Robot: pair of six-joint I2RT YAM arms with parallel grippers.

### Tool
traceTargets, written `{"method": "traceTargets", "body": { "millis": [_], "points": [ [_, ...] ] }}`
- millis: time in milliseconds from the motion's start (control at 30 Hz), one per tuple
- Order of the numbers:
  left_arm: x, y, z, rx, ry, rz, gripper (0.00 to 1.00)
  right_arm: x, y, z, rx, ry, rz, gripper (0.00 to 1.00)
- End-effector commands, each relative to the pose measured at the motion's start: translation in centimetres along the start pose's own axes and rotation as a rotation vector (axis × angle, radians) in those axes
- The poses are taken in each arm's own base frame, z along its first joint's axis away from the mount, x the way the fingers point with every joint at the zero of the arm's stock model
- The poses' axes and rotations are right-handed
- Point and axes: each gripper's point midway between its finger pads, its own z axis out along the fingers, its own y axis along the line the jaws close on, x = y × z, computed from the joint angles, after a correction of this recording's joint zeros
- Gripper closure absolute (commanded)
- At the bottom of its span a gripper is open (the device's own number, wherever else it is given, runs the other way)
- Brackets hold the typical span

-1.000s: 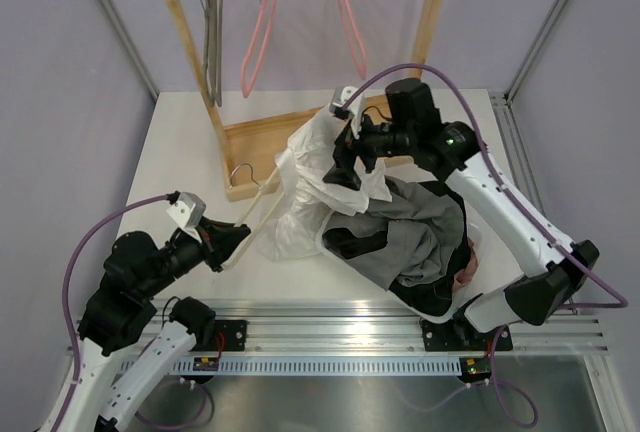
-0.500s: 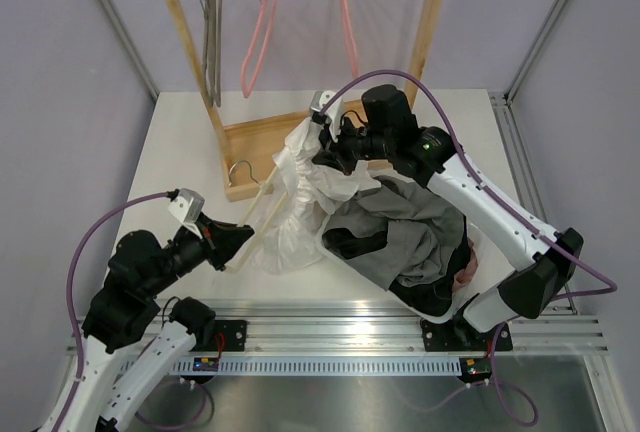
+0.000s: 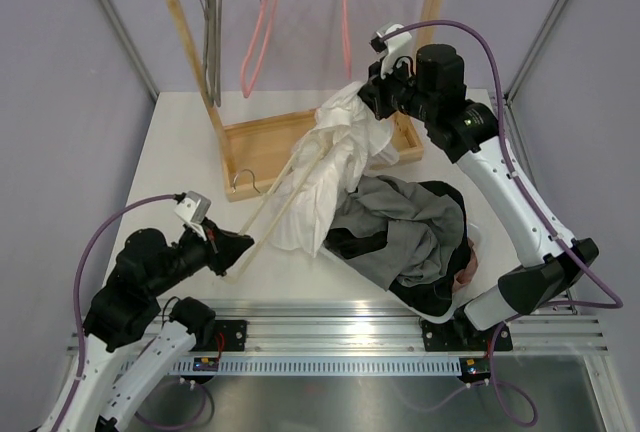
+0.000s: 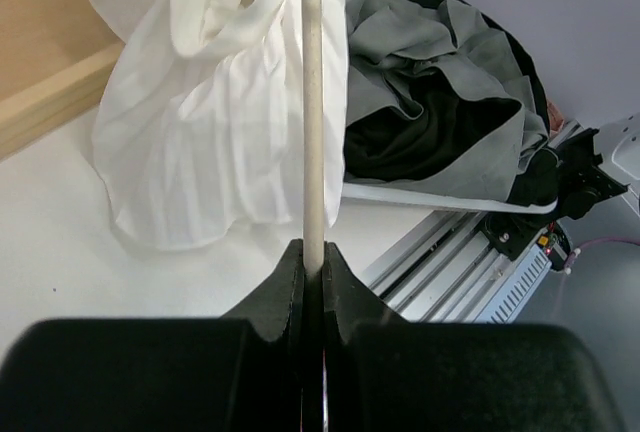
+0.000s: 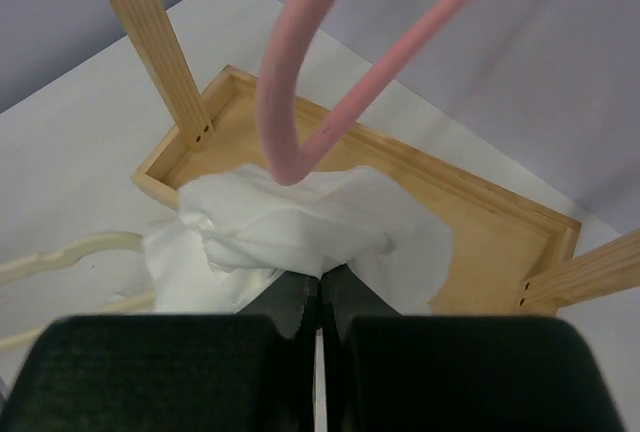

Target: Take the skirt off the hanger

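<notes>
We are midway through the job, as far as we can judge. The left pincer (image 3: 237,249) is clamped tight on the near end of the pale wooden hanger (image 4: 313,132), well above the surface (image 3: 180,172) at the near left. The left wrist view shows its two fingers pinching the bar with no gap.

The right pincer (image 3: 364,103) is closed just as narrowly on a bunched fold of the white skirt (image 3: 322,177). It holds that fold up above the wooden tray base of the clothes rack (image 3: 265,142), close under a pink hanger (image 5: 285,102) that hangs from the rail.

The skirt stretches between the two arms. Its upper part is gathered at the right pincer, and its pleated lower part drapes down to the surface beside the pile of grey and black clothes (image 3: 405,237).

So both grips are made and the cloth is drawn away from the hanger's near end. The skirt is not off yet, because the hanger's bars run up from the left pincer and vanish into the white folds. We cannot tell whether anything fastens the cloth to the far end of the hanger, since the fabric hides it.

What is left, in our view, is to draw the two arms further apart until the hanger slides clear, then lay the skirt down on its own.
</notes>
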Motion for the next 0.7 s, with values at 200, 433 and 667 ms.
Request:
{"method": "traceTargets", "body": {
  "millis": [200,433,667],
  "points": [
    [-0.8,-2.4,-3.5,0.071,-0.056,0.007,1.00,-1.8,0.1,-0.3,0.007,-0.076,0.073,1.00],
    [-5.6,-1.9,-7.2,-0.025,-0.334,0.024,1.00,1.8,7.6,-0.9,-0.399,0.006,0.035,1.00],
    [-7.4,-0.3,-7.0,-0.119,-0.408,-0.004,1.00,5.9,16.4,-3.7,-0.724,0.060,-0.146,1.00]
  ]
}}
